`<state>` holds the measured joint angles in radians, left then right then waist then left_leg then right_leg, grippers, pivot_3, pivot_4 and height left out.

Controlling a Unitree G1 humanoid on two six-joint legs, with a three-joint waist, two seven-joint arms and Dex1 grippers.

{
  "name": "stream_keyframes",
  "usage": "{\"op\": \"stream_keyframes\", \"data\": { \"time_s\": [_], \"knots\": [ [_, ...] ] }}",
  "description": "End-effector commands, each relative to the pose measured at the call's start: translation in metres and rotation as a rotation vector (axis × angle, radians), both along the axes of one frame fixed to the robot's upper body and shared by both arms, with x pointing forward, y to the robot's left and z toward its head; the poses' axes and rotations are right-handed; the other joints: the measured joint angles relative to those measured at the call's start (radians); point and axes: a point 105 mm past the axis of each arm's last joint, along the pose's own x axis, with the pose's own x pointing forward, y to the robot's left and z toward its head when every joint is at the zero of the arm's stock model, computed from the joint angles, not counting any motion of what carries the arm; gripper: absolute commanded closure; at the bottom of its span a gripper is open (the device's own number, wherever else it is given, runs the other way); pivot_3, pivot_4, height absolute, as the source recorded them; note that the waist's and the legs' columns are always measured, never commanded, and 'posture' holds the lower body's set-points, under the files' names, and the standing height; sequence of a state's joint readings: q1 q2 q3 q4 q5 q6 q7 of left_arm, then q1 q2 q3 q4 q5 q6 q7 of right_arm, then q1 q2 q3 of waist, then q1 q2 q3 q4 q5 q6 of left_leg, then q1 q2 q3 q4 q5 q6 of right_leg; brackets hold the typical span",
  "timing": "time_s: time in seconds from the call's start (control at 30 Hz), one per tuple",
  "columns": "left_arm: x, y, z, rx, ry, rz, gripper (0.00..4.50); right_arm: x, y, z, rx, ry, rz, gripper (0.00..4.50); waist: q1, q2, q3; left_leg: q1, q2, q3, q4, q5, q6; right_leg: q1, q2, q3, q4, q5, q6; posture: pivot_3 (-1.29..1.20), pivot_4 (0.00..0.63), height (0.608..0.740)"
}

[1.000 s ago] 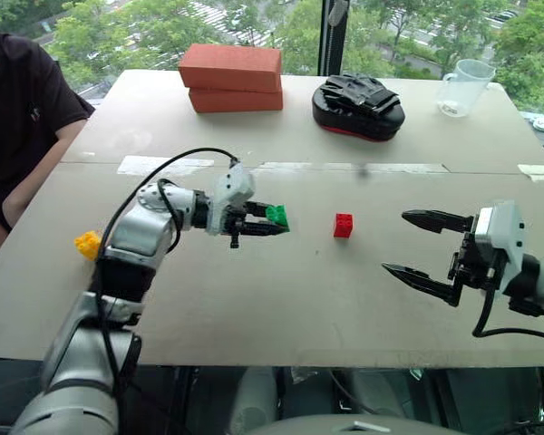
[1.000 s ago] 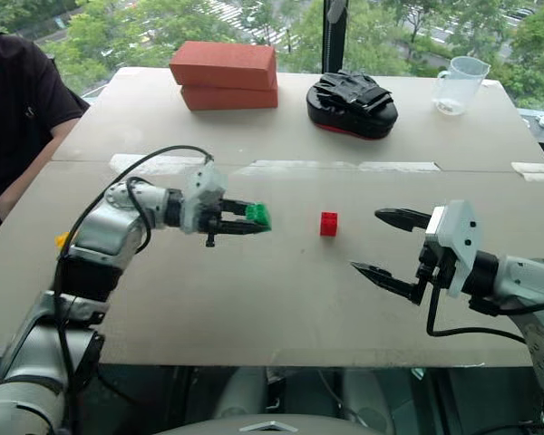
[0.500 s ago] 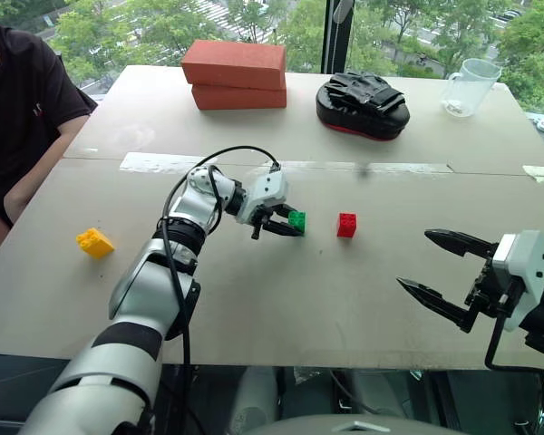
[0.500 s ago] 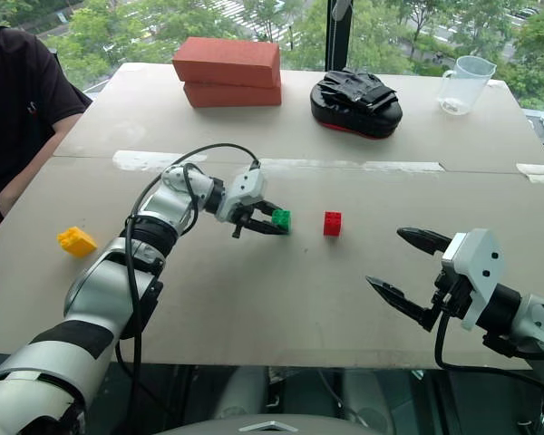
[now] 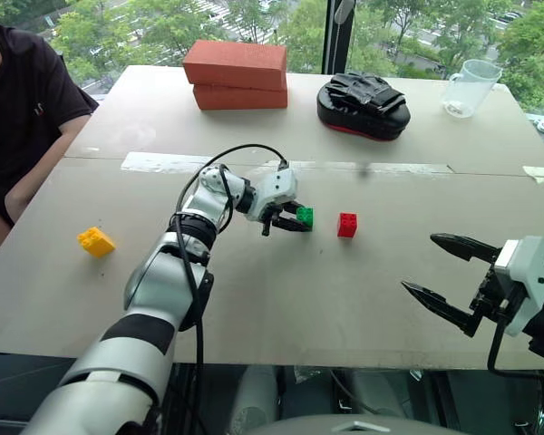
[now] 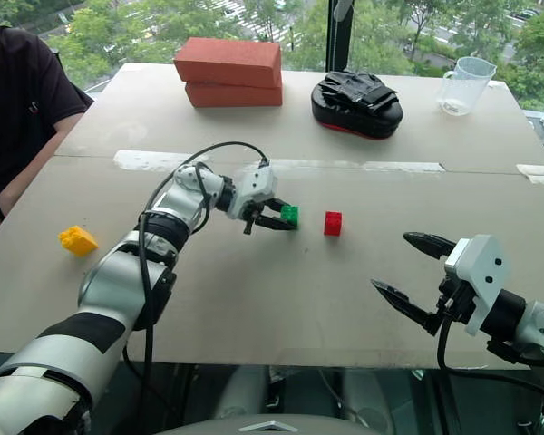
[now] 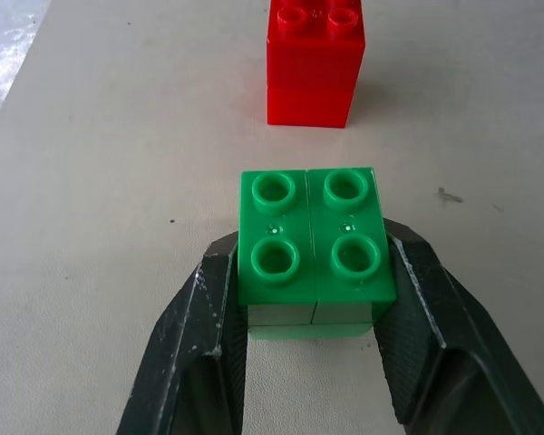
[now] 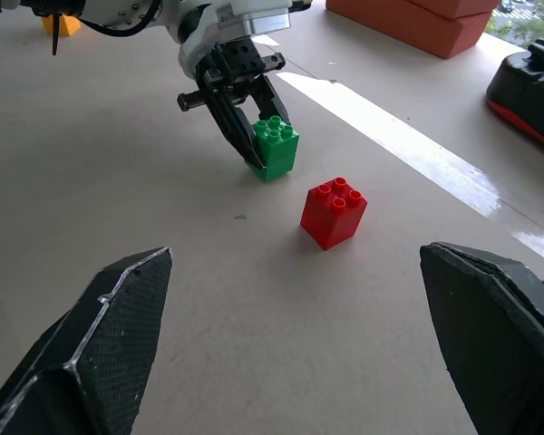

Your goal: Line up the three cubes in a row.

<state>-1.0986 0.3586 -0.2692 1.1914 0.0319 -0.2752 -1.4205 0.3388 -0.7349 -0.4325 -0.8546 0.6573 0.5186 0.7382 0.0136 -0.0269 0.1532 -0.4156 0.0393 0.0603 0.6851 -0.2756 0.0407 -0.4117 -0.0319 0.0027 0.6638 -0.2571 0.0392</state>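
Left gripper (image 5: 301, 220) shut tight on green cube (image 5: 305, 216), one black finger on each side, studs up. Sits low at the table (image 5: 281, 308), just left of red cube (image 5: 347, 225), near but not touching; cannot tell if it rests on the board yet. From the left wrist view, red cube (image 7: 315, 63) straight ahead of the fingers (image 7: 199, 335), a bare gap between the two. Both cubes a bit taller than wide, so long axis up and down, sides about square to each other. Yellow cube (image 5: 96, 241) far off to the left, near the table edge, turned at a slant. Right gripper (image 5: 453, 276) wide open, holding nothing, well off to the right of red cube. Left arm much nearer to the row. Likely next: set green down beside red, let go, then fetch yellow.
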Motion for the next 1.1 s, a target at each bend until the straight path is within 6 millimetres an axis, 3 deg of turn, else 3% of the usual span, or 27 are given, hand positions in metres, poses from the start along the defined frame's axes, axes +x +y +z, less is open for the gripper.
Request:
{"op": "stream_keyframes", "data": {
  "time_s": [0.03,0.17,0.27,0.43,0.53,0.6,0.7,0.8,0.87,0.97,1.03,1.1],
  "knots": [
    [0.004,-0.004,0.016,-0.027,-0.05,-0.012,1.86,-0.003,0.0,0.009,-0.021,-0.053,0.009,0.0,0.0,0.0,0.0,0.0,0.0,0.0,0.0,0.0,0.0,0.0,0.0,0.0,0.0,0.0,0.0,0.0,0.15,0.737],
    [0.005,-0.002,0.023,-0.067,-0.055,-0.01,0.03,-0.004,0.0,0.01,-0.028,-0.05,0.021,0.0,0.0,0.0,0.0,0.0,0.0,0.0,0.0,0.0,0.0,0.0,0.0,0.0,0.0,0.0,0.0,0.0,0.15,0.737],
    [0.003,0.015,0.038,-0.124,-0.053,-0.002,0.03,-0.003,0.002,0.011,-0.027,-0.052,0.043,0.0,-0.003,0.0,0.0,0.0,0.0,0.0,0.0,0.0,0.0,0.0,0.0,0.0,0.0,0.0,0.0,0.0,0.15,0.737],
    [-0.012,0.075,0.068,-0.245,-0.042,0.146,0.03,0.001,0.013,0.014,0.008,-0.055,0.121,0.0,-0.032,0.001,0.0,0.001,0.001,-0.001,0.0,0.0,-0.001,0.0,0.0,0.001,0.001,0.0,0.0,0.0,0.15,0.737],
    [-0.033,0.117,0.082,-0.335,-0.071,0.4,0.03,0.007,0.022,0.014,0.034,-0.059,0.196,0.0,-0.045,0.002,-0.001,0.002,0.002,-0.007,-0.001,0.003,-0.005,0.0,-0.001,0.004,0.002,0.0,0.0,0.0,0.15,0.737],
    [-0.044,0.134,0.088,-0.392,-0.077,0.55,0.03,0.012,0.027,0.015,0.047,-0.063,0.23,0.0,-0.046,0.002,-0.001,0.002,0.002,-0.01,0.0,0.003,-0.005,0.0,-0.003,0.005,0.002,0.0,0.0,0.0,0.15,0.737],
    [-0.062,0.191,0.085,-0.443,-0.251,1.041,0.03,0.022,0.044,0.018,0.082,-0.083,0.323,0.0,-0.029,0.002,-0.001,0.001,0.001,-0.012,0.001,0.003,-0.005,0.001,-0.004,0.001,0.002,0.0,0.0,0.0,0.15,0.737],
    [-0.099,0.24,0.071,-0.292,-0.417,1.475,0.03,0.031,0.061,0.017,0.085,-0.096,0.414,0.0,-0.026,0.0,-0.001,0.003,0.0,-0.012,0.002,0.001,-0.003,0.002,-0.009,0.002,0.004,0.0,0.0,0.0,0.15,0.737],
    [-0.123,0.245,0.059,-0.228,-0.387,1.513,0.03,0.034,0.068,0.017,0.105,-0.053,0.47,0.0,-0.02,0.0,-0.001,0.003,0.0,-0.014,0.002,0.001,-0.003,0.002,-0.007,0.001,0.005,0.0,0.0,0.0,0.15,0.737],
    [-0.148,0.278,0.046,-0.184,-0.342,1.716,0.03,0.04,0.073,0.013,0.096,-0.039,0.532,0.0,0.001,-0.001,-0.002,0.003,-0.001,-0.015,0.002,0.003,-0.005,0.002,-0.007,-0.001,0.006,0.0,0.0,0.0,0.15,0.737],
    [-0.157,0.288,0.042,-0.182,-0.332,1.805,0.03,0.043,0.074,0.011,0.074,-0.04,0.556,0.0,0.005,-0.001,-0.002,0.003,-0.001,-0.016,0.002,0.002,-0.004,0.003,-0.007,-0.003,0.007,0.0,-0.001,0.0,0.15,0.737],
    [-0.16,0.284,0.037,-0.216,-0.317,1.855,0.03,0.048,0.075,0.013,0.072,-0.047,0.566,0.0,0.005,-0.001,-0.002,0.005,-0.002,-0.017,0.002,0.002,-0.004,0.005,-0.007,-0.004,0.007,0.0,-0.001,0.0,0.15,0.737]
  ]
}}
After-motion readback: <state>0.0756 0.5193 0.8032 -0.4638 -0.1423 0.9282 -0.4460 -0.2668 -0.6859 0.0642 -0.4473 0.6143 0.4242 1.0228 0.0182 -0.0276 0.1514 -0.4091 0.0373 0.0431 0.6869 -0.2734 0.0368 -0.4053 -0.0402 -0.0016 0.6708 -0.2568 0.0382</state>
